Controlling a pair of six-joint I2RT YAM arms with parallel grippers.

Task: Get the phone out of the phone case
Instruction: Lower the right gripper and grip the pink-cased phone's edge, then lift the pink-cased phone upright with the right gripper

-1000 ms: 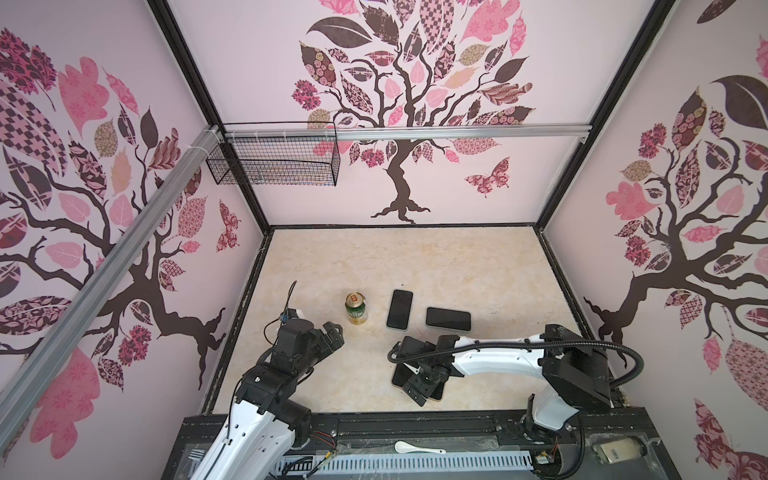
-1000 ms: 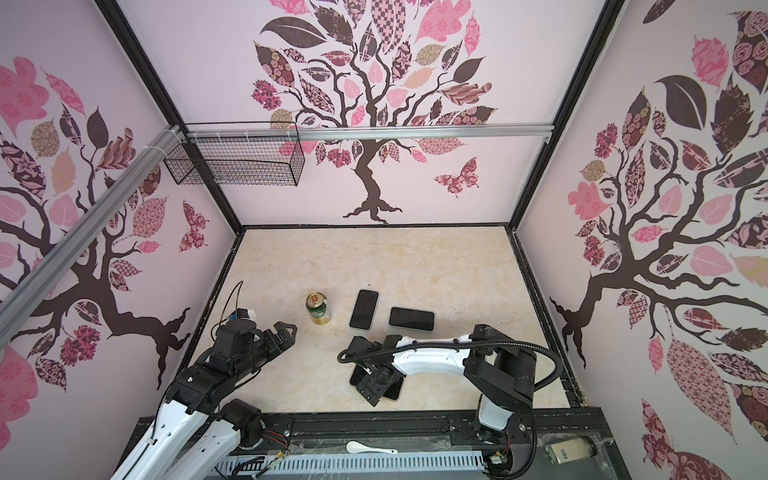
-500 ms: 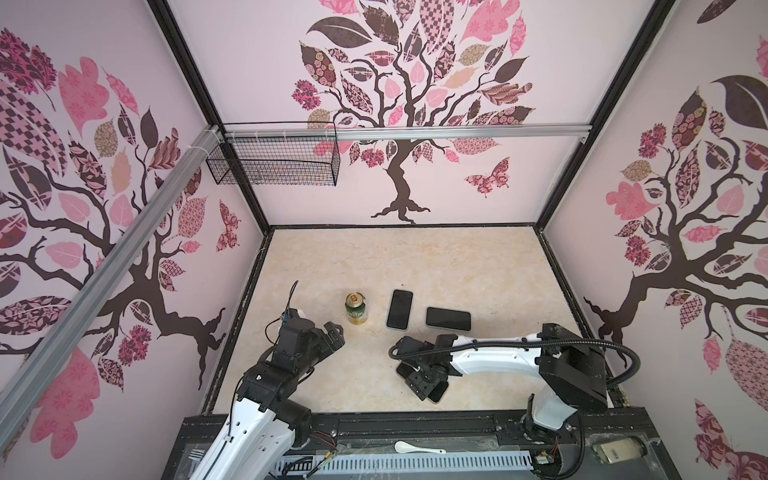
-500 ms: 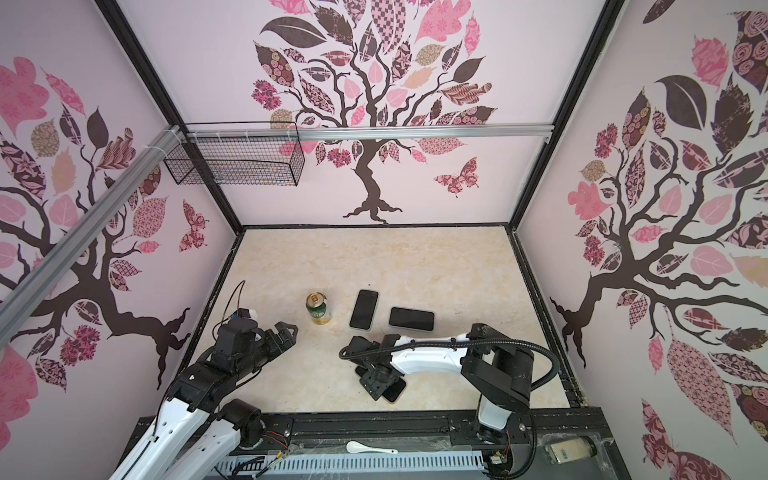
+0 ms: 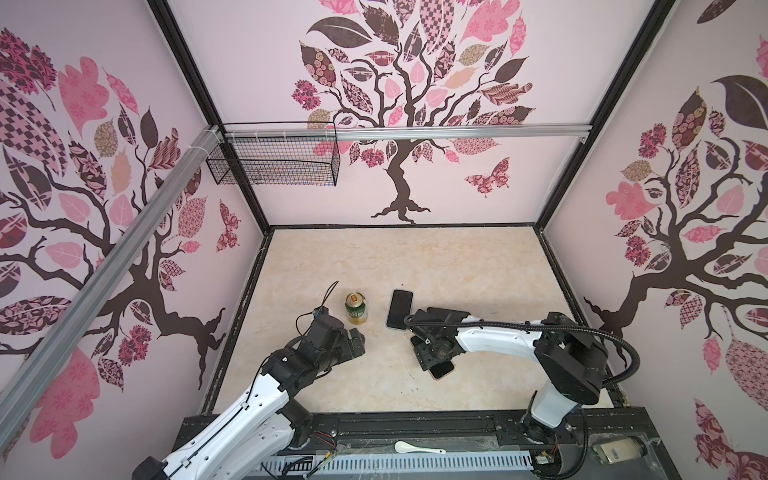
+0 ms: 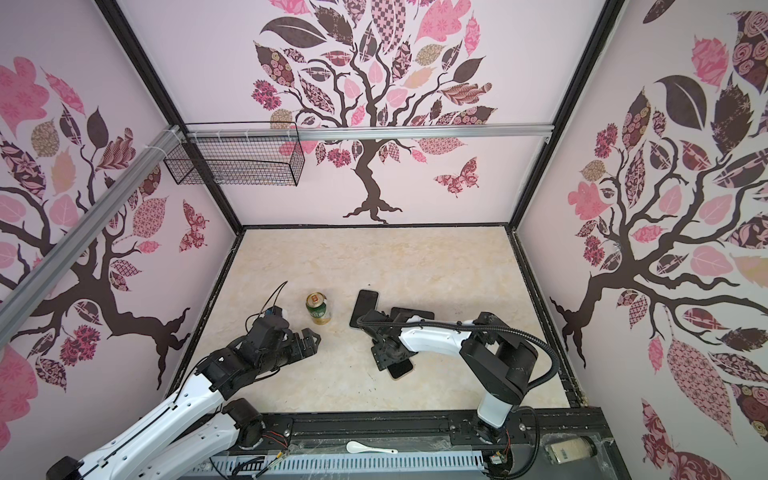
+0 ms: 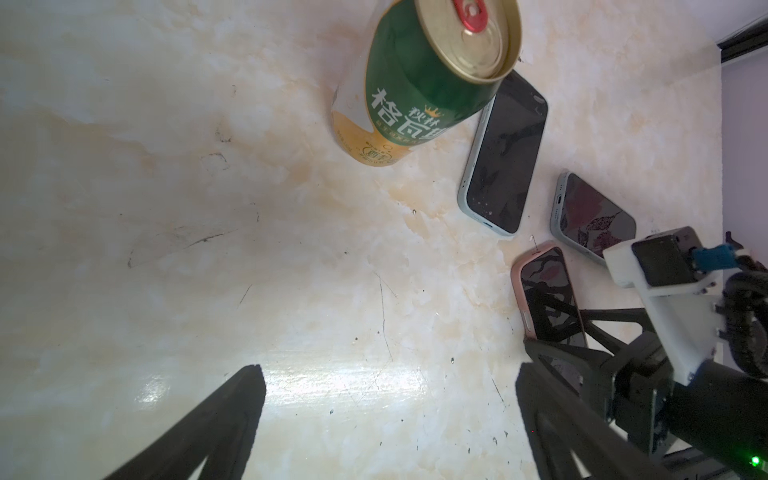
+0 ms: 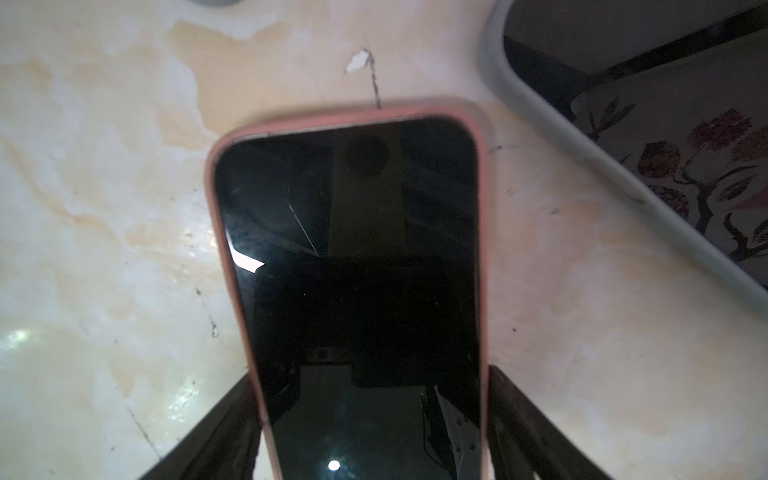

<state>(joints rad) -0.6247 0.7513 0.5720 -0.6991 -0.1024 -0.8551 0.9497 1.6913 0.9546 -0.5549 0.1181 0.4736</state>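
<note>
The phone (image 8: pixel 353 249) lies screen up in its pink phone case (image 8: pixel 224 232) on the marble table. My right gripper (image 8: pixel 370 415) straddles its width, and a finger (image 8: pixel 232 415) touches each long edge of the case. In both top views the right gripper (image 5: pixel 436 357) (image 6: pixel 392 357) covers most of the phone, with only its near end (image 5: pixel 442 370) (image 6: pixel 401 370) poking out. The left wrist view shows the far end of the pink-cased phone (image 7: pixel 544 286). My left gripper (image 5: pixel 358 338) (image 6: pixel 311 338) (image 7: pixel 390 386) hovers open and empty over bare table to its left.
A green can (image 5: pixel 356 307) (image 7: pixel 419 83) stands behind the left gripper. Two more phones in grey cases lie beyond the right gripper, one (image 5: pixel 400 308) (image 7: pixel 503 153) near the can, the other (image 7: pixel 590 216) (image 8: pixel 665 166) partly under the right arm. A wire basket (image 5: pixel 274 162) hangs on the back wall.
The right gripper has narrowed onto the cased phone and shifted slightly away from the front edge, the phone moving with it. The left arm has moved a little to the right.
</note>
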